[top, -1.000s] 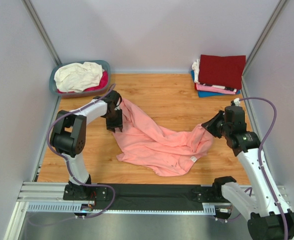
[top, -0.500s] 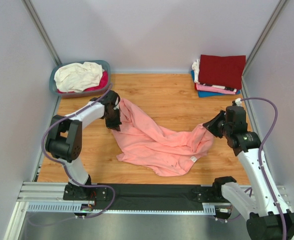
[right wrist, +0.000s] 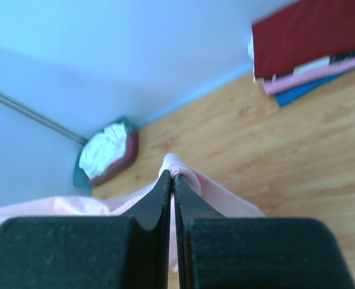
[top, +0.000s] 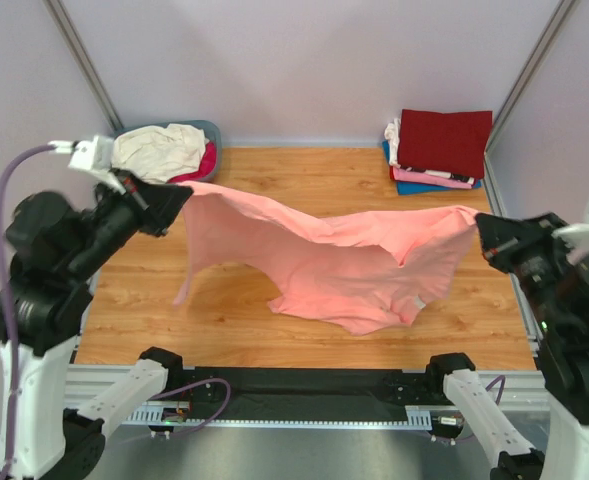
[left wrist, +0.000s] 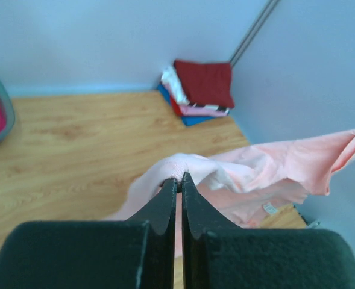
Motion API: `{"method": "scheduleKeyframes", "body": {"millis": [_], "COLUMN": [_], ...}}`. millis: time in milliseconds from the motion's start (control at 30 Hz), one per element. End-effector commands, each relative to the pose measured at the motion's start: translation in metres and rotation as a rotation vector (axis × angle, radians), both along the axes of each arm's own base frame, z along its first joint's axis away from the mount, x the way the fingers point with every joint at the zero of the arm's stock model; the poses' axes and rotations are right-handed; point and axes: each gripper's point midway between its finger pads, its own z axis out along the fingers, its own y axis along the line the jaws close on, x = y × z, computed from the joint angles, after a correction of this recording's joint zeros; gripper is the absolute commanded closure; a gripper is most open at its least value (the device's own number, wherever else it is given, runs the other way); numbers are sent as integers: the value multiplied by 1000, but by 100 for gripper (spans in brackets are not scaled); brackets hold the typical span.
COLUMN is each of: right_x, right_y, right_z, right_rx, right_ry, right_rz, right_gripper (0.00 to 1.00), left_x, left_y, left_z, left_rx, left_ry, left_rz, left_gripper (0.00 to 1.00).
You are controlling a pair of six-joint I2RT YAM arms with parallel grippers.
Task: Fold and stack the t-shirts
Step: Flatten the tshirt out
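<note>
The salmon-pink t-shirt [top: 324, 255] hangs stretched in the air between my two grippers, its lower edge sagging toward the table. My left gripper [top: 179, 190] is shut on its left end; the pinched cloth shows in the left wrist view [left wrist: 183, 165]. My right gripper [top: 481, 222] is shut on its right end, seen in the right wrist view [right wrist: 172, 161]. A folded stack with a dark red tee [top: 444, 140] on top, pink and blue below, sits at the back right. Cream-white [top: 156, 150] and magenta tees lie in the basket.
The blue-grey basket [top: 209, 132] stands at the back left corner. The wooden table [top: 304, 180] is boxed in by pale walls on three sides. A black strip and a metal rail run along the near edge.
Both arms have risen high and spread apart. The salmon-pink t-shirt has been lifted off the table and now hangs stretched between them.
</note>
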Motion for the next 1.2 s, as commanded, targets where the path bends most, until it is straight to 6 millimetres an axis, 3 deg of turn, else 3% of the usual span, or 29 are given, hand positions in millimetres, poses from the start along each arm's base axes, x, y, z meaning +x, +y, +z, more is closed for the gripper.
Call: {"method": "scheduleKeyframes", "body": {"millis": [0,33,67,167,200,267,367,433,467,533,567,600,633,667,700,733,767,800,833,867,900,933,967,1000,1033,1067,1100,1133,1167], "right_x": [-64,-85,-101,-162,-175,-197,-190,-171,-147,-119,-80,-65,-22,-23,19,40,61,106,129,156,179,222,246,266,305,324,343,359,385], "right_y": [-36,-50,-58,-87,-94,-114,-121,-118,-113,-110,-98,-94,-77,-78,-61,-51,-41,-22,-13,-3,5,16,23,30,38,43,48,56,65], "right_z": [42,59,68,88,92,95,106,112,119,122,123,126,122,126,116,110,105,83,68,55,38,-5,-18,-34,-88,-95,-123,-137,-178], "right_rx": [-56,-45,-34,27,36,66,57,14,-18,-72,-121,-141,-206,-207,-262,-290,-303,-349,-364,-356,-355,-373,-348,-340,-347,-333,-331,-310,-314], "right_ry": [-171,-242,-290,-460,-494,-517,-500,-471,-434,-380,-312,-294,-224,-236,-161,-129,-108,-25,15,44,78,175,181,202,302,302,355,381,471], "right_rz": [-145,-215,-253,-369,-392,-453,-442,-414,-409,-400,-387,-380,-356,-356,-340,-317,-302,-279,-244,-219,-196,-153,-133,-106,-59,-44,-18,47,91], "right_gripper": [99,100,100,100,100,100,99,100,100,100,100,99,100,100,100,100,100,100,99,100,100,100,100,100,100,100,99,78,58], "left_x": [-53,-65,-90,-124,-145,-167,-173,-159,-138,-106,-81,-65,-39,-25,-10,5,34,50,68,98,115,134,158,172,189,213,225,234,256], "left_y": [7,12,21,39,48,59,62,66,65,72,68,69,69,68,67,66,61,59,62,61,64,72,76,80,83,92,95,98,101], "left_z": [31,40,55,75,84,94,99,97,89,72,67,61,50,44,36,30,12,1,-10,-44,-62,-74,-116,-135,-151,-191,-210,-229,-258], "left_rx": [-30,-38,-63,-95,-111,-121,-99,-93,-77,-50,-27,-12,19,39,63,86,128,144,144,174,169,163,196,203,207,231,241,255,264], "left_ry": [-139,-190,-277,-402,-463,-515,-514,-478,-398,-270,-204,-160,-88,-52,-18,10,79,121,163,265,319,344,447,493,515,610,660,716,792], "left_rz": [-59,-59,-50,-14,-3,20,28,74,103,201,224,257,301,320,336,355,368,376,386,395,414,435,452,470,481,496,499,494,485], "left_gripper": [100,100,100,100,100,100,100,100,100,100,100,100,100,100,100,100,100,100,100,100,100,100,100,100,100,100,97,80,68]}}
